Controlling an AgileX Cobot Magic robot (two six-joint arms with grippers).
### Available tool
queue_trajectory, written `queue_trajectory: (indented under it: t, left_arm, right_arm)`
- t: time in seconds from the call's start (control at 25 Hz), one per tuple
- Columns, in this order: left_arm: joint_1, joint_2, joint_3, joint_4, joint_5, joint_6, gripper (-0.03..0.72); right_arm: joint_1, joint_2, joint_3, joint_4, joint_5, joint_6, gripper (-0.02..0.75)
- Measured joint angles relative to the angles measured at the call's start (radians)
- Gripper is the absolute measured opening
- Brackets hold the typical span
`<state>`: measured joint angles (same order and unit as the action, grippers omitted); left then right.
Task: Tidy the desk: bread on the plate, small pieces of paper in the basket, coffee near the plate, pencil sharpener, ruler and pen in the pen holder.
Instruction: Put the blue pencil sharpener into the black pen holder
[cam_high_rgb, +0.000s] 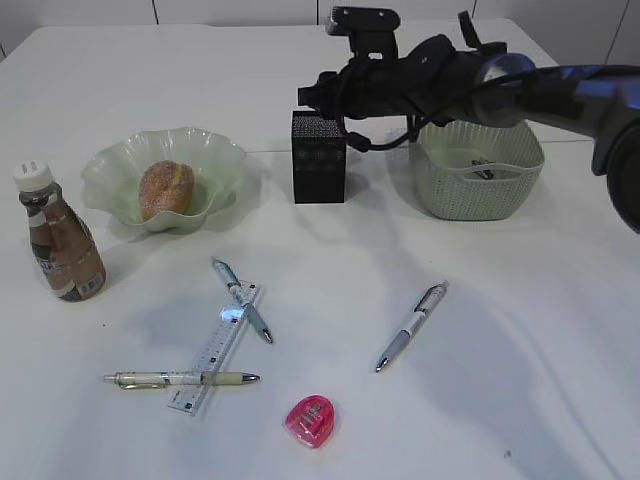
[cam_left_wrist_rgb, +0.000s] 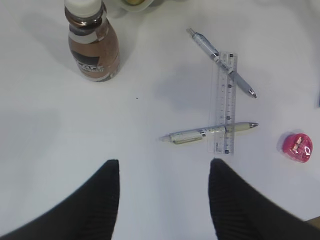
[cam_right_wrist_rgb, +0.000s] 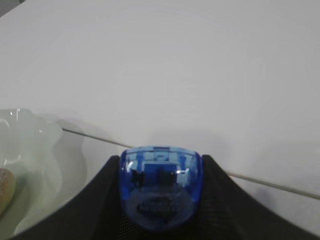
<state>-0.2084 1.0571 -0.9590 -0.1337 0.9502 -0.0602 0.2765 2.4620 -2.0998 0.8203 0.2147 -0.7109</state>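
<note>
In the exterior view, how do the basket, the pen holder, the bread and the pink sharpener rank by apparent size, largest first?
1. basket, though the arm hides part of it
2. pen holder
3. bread
4. pink sharpener, smallest even though it lies nearest the camera

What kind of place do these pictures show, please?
Probably a staged desk for a tidying exercise, not a real office: a plain white desk holding scattered pens, a ruler, a pink sharpener, and a black mesh pen holder.
</note>
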Motion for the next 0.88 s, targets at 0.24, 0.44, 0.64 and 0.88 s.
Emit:
queue_trajectory:
  t: [0.24, 0.44, 0.64, 0.88]
  left_arm:
    - [0.0, 0.0, 0.0, 0.0, 0.0, 0.0, 0.4]
    - [0.0, 0.0, 0.0, 0.0, 0.0, 0.0, 0.4]
    - [0.0, 0.0, 0.0, 0.0, 0.0, 0.0, 0.4]
    - [0.0, 0.0, 0.0, 0.0, 0.0, 0.0, 0.4]
  right_arm:
    - [0.0, 0.015, 0.0, 0.002, 0.018, 0.0, 0.337]
    - [0.0, 0.015, -0.001, 0.004, 0.02, 0.0, 0.337]
    - [0.002, 0.015, -0.001, 0.004, 0.025, 0.0, 0.337]
    - [0.002, 0.015, -0.002, 0.004, 0.061, 0.0, 0.337]
